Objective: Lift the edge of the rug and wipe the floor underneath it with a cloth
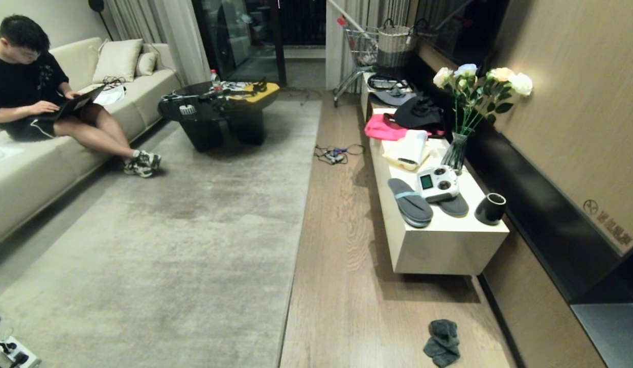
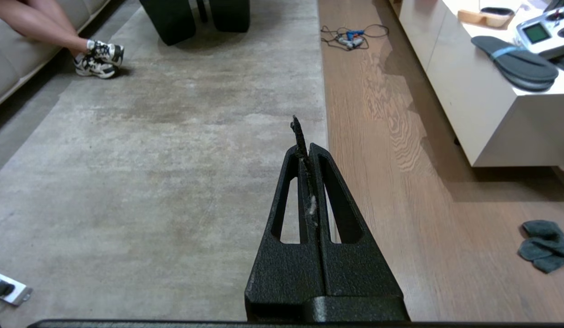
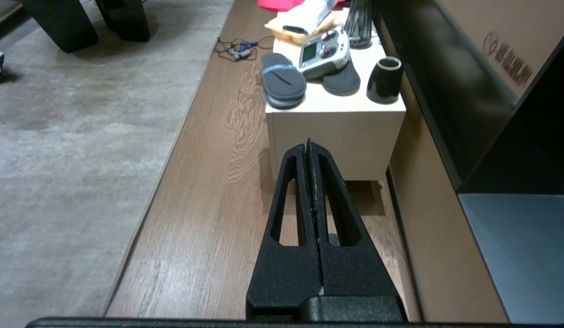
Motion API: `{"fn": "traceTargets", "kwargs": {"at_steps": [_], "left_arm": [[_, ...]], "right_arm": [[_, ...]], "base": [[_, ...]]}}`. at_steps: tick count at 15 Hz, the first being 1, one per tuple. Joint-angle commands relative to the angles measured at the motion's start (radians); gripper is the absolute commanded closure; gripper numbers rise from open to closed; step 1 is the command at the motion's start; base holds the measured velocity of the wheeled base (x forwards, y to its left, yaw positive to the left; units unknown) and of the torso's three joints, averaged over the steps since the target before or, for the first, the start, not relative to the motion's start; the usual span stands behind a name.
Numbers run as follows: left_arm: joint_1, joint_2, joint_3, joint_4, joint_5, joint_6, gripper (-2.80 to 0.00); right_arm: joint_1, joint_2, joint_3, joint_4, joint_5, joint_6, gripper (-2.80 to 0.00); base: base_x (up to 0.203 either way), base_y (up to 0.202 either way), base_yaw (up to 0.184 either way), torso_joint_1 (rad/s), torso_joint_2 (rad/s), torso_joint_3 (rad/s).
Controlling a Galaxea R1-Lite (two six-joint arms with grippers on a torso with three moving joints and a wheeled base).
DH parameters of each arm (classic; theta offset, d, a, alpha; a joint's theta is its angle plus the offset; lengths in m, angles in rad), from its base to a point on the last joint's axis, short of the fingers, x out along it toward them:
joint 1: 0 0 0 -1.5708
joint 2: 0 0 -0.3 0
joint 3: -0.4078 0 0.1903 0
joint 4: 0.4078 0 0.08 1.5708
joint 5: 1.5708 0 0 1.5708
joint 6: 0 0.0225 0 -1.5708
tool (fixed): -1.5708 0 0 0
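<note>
Rug edge: straight border of the pale grey rug, running from twelve o'clock down to six o'clock through the middle of the head view, lying flat on the wood-plank floor. The cloth, a crumpled dark grey-blue rag, lies on the bare planks at about five o'clock, well apart from the rug edge and near the corner of the low white cabinet. On the cabinet top sit flat grey slippers, a remote controller and a black cup.

Left gripper: clenched, above the rug border; a thin dark sliver protrudes from its tip, possibly worn pad lining. Right gripper: clenched, holding nothing, above the planks facing the cabinet.

A person sits on the sofa at ten o'clock with a laptop.
</note>
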Motion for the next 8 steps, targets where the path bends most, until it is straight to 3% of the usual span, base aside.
{"fn": "traceTargets", "kwargs": {"at_steps": [1, 8], "left_arm": [[-0.001, 0.000, 0.000, 0.000, 0.000, 0.000, 0.00], [0.000, 0.000, 0.000, 0.000, 0.000, 0.000, 0.00]], "right_arm": [[0.000, 0.002, 0.000, 0.000, 0.000, 0.000, 0.00], [0.000, 0.002, 0.000, 0.000, -0.001, -0.002, 0.00]], "base": [[0.000, 0.000, 0.000, 0.121, -0.48, -0.367], [0.000, 0.000, 0.000, 0.168, -0.52, -0.358]]}}
